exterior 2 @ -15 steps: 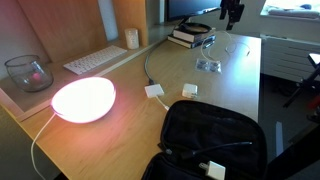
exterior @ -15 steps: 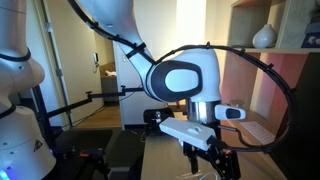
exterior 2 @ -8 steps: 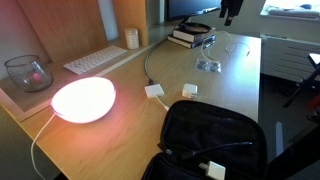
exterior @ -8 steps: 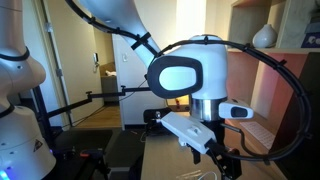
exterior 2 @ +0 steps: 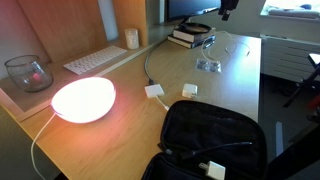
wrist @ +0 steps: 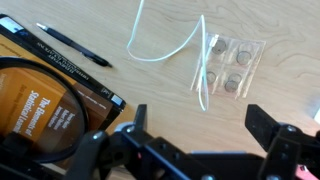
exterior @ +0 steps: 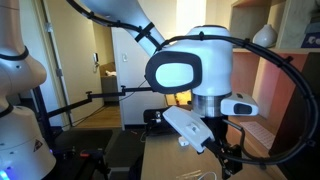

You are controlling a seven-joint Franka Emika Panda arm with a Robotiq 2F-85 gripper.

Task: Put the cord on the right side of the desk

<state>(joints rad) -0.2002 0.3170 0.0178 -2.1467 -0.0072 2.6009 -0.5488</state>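
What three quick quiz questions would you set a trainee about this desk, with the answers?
1. True or false: the end effector is shut on the white cord.
2. Which lies right beside the cord in the wrist view? A) a clear packet of four round discs B) a spoon C) a mug
3. Fill in: the glowing pink thing on the desk is a ____.
Key: 1 false: its jaws stand open above the cord, holding nothing. 2 A. 3 lamp.
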